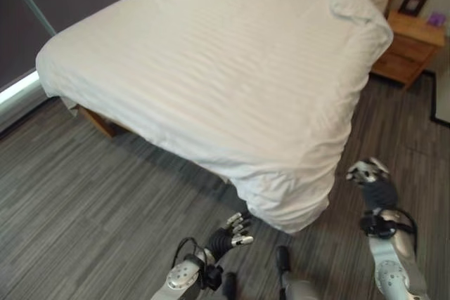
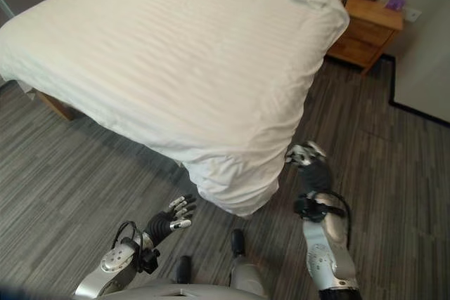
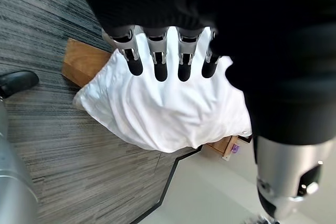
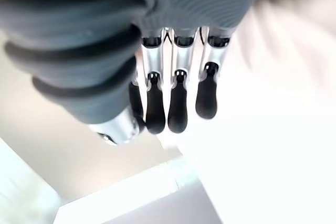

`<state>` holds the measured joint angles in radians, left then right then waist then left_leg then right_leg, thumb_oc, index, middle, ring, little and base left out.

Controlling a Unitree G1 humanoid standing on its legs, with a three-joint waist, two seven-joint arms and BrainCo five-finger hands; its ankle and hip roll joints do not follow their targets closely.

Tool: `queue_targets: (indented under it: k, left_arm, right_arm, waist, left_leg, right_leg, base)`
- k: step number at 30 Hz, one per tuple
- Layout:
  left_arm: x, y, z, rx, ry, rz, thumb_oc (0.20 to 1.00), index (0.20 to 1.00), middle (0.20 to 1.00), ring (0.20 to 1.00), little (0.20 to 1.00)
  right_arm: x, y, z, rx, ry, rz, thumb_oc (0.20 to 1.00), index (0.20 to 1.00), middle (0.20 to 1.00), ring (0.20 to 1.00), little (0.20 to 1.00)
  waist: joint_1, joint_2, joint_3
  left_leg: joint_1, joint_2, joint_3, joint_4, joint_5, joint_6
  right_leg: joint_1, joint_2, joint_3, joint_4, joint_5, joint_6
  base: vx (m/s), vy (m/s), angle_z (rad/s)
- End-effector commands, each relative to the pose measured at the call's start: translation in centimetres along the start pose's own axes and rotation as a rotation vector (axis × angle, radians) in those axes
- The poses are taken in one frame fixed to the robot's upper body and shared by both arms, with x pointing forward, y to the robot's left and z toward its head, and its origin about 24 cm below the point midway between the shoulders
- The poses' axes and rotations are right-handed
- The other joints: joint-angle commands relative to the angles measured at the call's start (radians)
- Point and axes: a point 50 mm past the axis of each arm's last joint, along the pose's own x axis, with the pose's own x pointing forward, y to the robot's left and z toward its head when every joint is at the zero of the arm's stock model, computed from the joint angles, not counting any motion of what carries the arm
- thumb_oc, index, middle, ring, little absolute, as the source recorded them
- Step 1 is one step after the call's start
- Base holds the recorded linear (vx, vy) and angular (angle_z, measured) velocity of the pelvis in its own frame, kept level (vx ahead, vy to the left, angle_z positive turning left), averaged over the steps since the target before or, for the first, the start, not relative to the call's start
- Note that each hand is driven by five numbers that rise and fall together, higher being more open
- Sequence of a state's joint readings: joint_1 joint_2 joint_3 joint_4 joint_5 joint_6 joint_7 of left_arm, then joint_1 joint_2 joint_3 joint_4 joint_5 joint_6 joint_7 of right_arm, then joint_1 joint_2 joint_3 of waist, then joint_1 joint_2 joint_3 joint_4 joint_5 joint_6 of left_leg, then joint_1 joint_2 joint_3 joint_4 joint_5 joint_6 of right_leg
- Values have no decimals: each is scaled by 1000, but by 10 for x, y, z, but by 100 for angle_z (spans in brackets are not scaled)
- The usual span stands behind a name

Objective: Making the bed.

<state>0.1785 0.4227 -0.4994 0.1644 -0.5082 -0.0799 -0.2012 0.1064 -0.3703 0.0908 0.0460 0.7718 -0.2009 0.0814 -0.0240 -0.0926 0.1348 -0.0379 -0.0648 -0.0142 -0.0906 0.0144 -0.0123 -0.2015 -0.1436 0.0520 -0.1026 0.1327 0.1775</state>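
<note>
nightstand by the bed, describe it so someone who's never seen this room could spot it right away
Start at the big bed with the white duvet. At its pillow end, on the robot's right, stands a low wooden nightstand with drawer fronts. It carries a small dark picture frame and a purple item, unlike any other furniture here.

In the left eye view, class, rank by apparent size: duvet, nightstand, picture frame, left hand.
1. Duvet, by far the largest.
2. Nightstand.
3. Left hand.
4. Picture frame, the smallest.
</note>
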Motion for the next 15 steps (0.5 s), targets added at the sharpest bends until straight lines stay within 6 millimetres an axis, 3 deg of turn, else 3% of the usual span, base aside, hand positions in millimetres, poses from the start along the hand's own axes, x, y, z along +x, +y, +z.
queue_targets:
  k: [1,2,4,5,7,10,12,15]
  left_arm:
    - [11,6,32,52,-134,-26,1000,1000,1000,1000,1000]
    - [13,4,33,51,-136,-39,1000,1000,1000,1000,1000]
    - [15,4,34,51,-140,-42,1000,1000,1000,1000,1000]
    - [17,3,35,55,-142,-49,1000,1000,1000,1000,1000]
    - [19,2,35,56,-145,-52,1000,1000,1000,1000,1000]
    - [20,2,36,55,-147,-51,1000,1000,1000,1000,1000]
    - [25,-3,34,35,-145,-61,1000,1000,1000,1000,1000]
    - [28,-7,35,33,-151,-74,1000,1000,1000,1000,1000]
  right_arm:
    - [26,3,34,-3,-118,86,200,200,200,200,200]
    - [43,12,32,-13,-102,106,200,200,200,200,200]
    - [51,16,29,-5,-92,114,200,200,200,200,200]
    - [68,31,28,-62,-68,174,200,200,200,200,200]
    - [80,41,27,-52,-59,199,200,200,200,200,200]
    - [85,46,27,-47,-57,207,200,200,200,200,200]
    - [103,60,25,-29,-33,224,200,200,200,200,200]
    - [108,74,22,12,-19,268,200,200,200,200,200]
  waist:
    - [31,25,55]
    - [53,31,65]
    - [62,33,66]
    - [85,39,75]
    - [102,45,81]
    - [108,49,85]
    - [135,60,98]
    - [146,65,107]
  left_leg:
    - [-29,23,-47,3,-3,-2]
    - [-57,23,-53,3,7,-4]
    - [-66,22,-56,3,10,-6]
    - [-84,20,-61,3,18,-9]
    - [-98,19,-65,3,24,-12]
    - [-105,19,-69,3,27,-13]
    - [-122,17,-80,3,35,-15]
    - [-136,16,-84,3,40,-17]
  right_leg:
    - [46,16,-41,15,46,21]
    - [26,16,-48,15,48,20]
    - [18,16,-52,15,50,19]
    - [4,16,-56,15,54,20]
    - [-7,16,-61,15,55,18]
    - [-12,15,-64,15,56,17]
    - [-25,13,-73,15,59,16]
    - [-37,15,-80,15,62,16]
  base:
    - [-73,-27,12]
    - [-81,-36,3]
    - [-53,-25,-5]
    - [-35,-20,0]
    - [-28,-20,5]
    - [-14,-9,9]
    - [-13,-13,8]
    - [-7,-10,6]
